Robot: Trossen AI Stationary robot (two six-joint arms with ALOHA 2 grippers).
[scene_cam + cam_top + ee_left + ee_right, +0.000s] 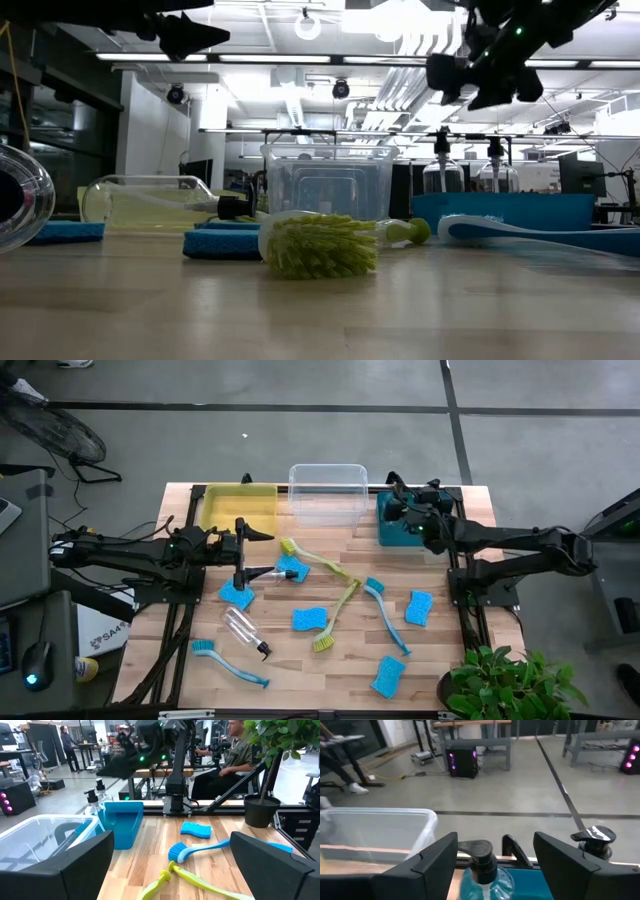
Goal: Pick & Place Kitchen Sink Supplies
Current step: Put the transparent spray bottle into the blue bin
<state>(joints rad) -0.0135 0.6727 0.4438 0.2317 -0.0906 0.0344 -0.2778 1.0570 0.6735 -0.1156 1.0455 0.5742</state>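
While the left gripper (262, 553) hangs released and empty over the table, just beside the yellow bin (215, 500), the right arm seems to be doing the work of this step.

Further right, past the clear bin (328, 472), the right gripper (400, 508) is above the teal bin (385, 538). Its fingers are spread to either side of a spray bottle (481, 865) standing in that bin, and they do not appear to touch it. I judge this to be the placing step at the point of letting go. The next move calls for a straight lift, so that neither finger catches a black nozzle. The left arm could then go down on something near it.

Counted left to right:
- **Sponges:** five bright-blue sponges (236, 595) lie spread across the table.
- **Blue brushes:** there are two blue dish brushes (230, 663), one near the left front and one right of centre.
- **Yellow-green brushes:** two yellow-green dish brushes (310, 557) lie in the middle.
- **Spray bottles:** two loose bottles lie on their sides, and two stand in the teal bin. The low view shows both lying bottles, and I can confirm them from above.
- **Bins:** there are three.
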